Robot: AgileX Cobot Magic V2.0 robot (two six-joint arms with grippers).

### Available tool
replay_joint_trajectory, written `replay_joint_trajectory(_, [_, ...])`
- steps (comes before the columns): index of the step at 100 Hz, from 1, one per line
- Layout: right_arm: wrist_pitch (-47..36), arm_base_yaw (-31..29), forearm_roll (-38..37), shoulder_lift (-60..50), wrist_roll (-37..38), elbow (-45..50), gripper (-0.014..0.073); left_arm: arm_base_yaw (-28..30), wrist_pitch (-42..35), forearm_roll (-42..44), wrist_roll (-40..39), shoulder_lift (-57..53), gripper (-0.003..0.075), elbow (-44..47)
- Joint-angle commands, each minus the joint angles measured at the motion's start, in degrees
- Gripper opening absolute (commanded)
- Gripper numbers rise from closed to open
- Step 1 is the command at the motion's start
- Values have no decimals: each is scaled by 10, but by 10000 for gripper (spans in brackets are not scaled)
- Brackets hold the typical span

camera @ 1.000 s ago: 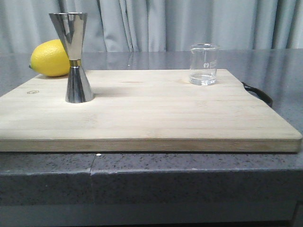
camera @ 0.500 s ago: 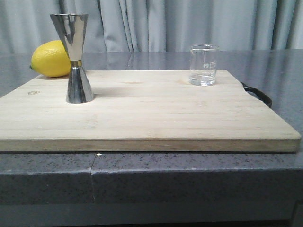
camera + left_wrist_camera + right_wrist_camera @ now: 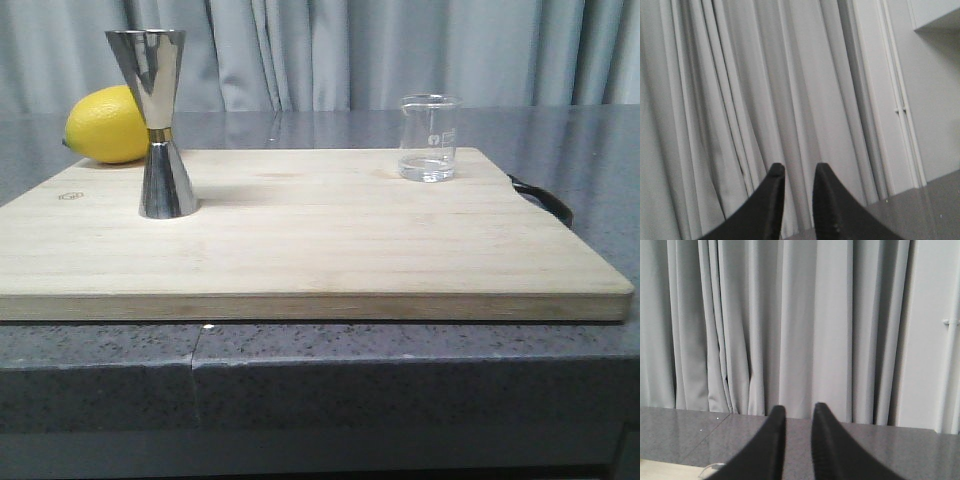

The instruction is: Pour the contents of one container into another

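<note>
Front view showed no arm of mine at all. One beaker (image 3: 430, 138) stood upright on the far right part of the wooden board (image 3: 320, 255), a little clear liquid in its bottom. One steel jigger (image 3: 156, 122) stood upright on the board's left side, long axis vertical, well apart from the beaker. One lemon (image 3: 106, 124) lay behind the jigger, on the board's far left corner. A black loop (image 3: 545, 198) showed at the board's right edge.

Left wrist view: my left gripper (image 3: 796, 172) pointed at the curtain (image 3: 750, 100), fingers slightly apart with a narrow gap, holding nothing. Neither vessel showed there.

Right wrist view: my right gripper (image 3: 796, 412) was likewise a little apart and empty, aimed at the curtain over the counter, with a bit of the board's corner low in view.

I judged both vessels lay below and ahead of my grippers, the beaker on my right arm's side, so that arm looked nearer for the pick-up.
</note>
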Motion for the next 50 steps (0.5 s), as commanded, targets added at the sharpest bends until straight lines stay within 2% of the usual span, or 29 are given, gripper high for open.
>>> replay_joint_trajectory(1, [-6, -2, 3, -31, -3, 9, -71, 2, 3, 3, 37, 5, 3, -19])
replay_joint_trajectory(10, [23, -2, 3, -60, -3, 33, -71, 2, 16, 3, 108, 5, -19, -13])
replay_joint_trajectory(21, [29, -2, 3, -82, -3, 64, -71, 2, -16, 3, 156, 5, -19, 6])
replay_joint_trajectory(32, [28, -2, 6, -82, -3, 81, -71, 2, -60, -6, 156, 7, -19, 27])
replay_joint_trajectory(50, [31, -2, 9, -82, -3, 95, -71, 2, -63, -14, 156, 7, -19, 43])
